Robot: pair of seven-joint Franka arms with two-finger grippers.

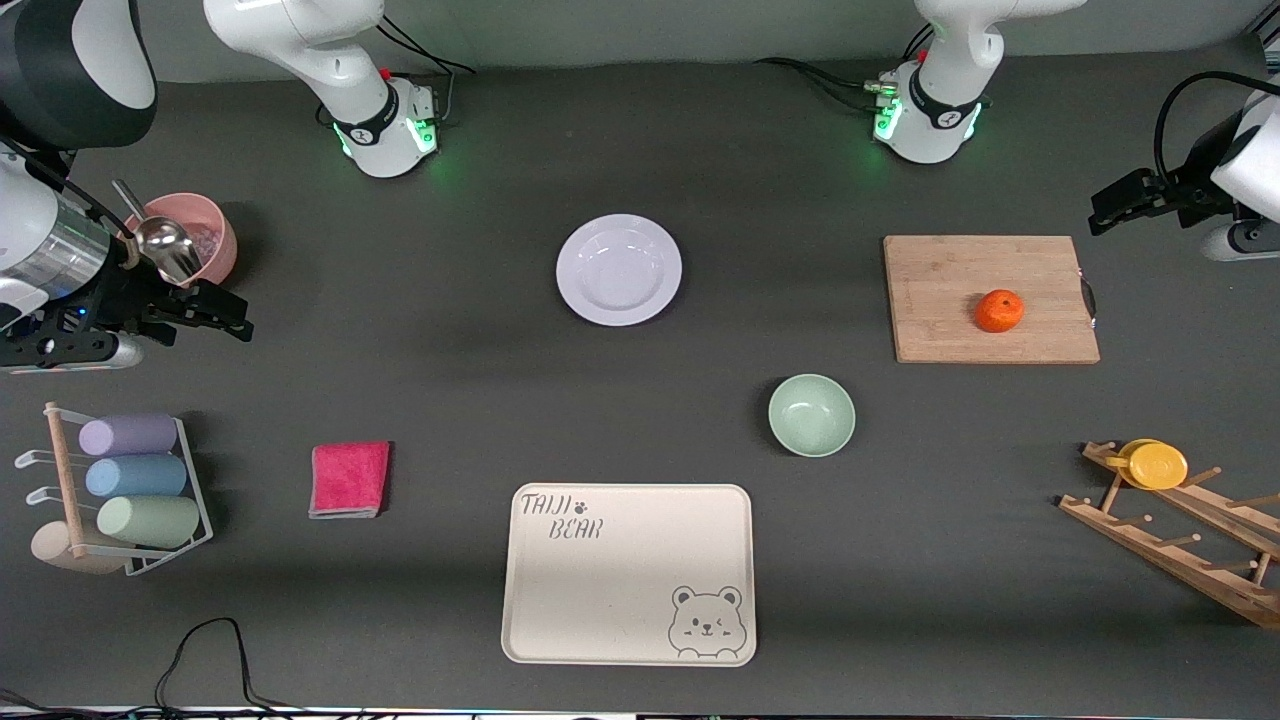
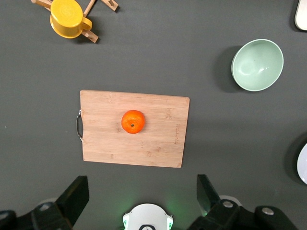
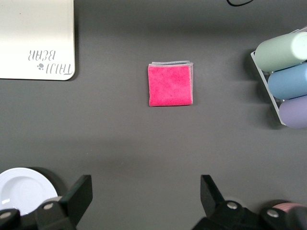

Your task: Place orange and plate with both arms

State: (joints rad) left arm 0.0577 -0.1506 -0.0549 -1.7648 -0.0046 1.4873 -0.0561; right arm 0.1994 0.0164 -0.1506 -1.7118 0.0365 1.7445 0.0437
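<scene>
1. The orange (image 1: 999,311) sits on a wooden board (image 1: 950,300), near the middle of it, toward the left arm's end of the counter (image 1: 450,380).
2. The plate (image 1: 619,270) lies flat on the bare counter, toward the bases, with nothing on it.
3. A green bowl (image 1: 811,415) stands at about 4 o'clock from the plate — nearer the front camera, apart from the board.
4. A cream tray (image 1: 628,574) with a bear on it lies at 6 o'clock from the plate, close to the front edge.
5. A pink cloth (image 1: 349,479) lies folded at 9 o'clock from the tray.
6. The left gripper (image 1: 1125,205) hangs high at the left arm's end of the counter, just past the board. Its fingers (image 2: 74,196) are wide open and hold nothing.
7. The right gripper (image 1: 205,312) hangs high at the right arm's end — by a pink cup (image 1: 195,235) with a metal scoop (image 1: 165,245). Its fingers (image 3: 76,194) are wide open and hold nothing too.
8. A rack of cups (image 1: 135,480) lies at 9 o'clock from the cloth.
9. A yellow mug (image 1: 1155,465) rests on a wooden rack (image 1: 1180,545) at 3 o'clock from the bowl.
</scene>
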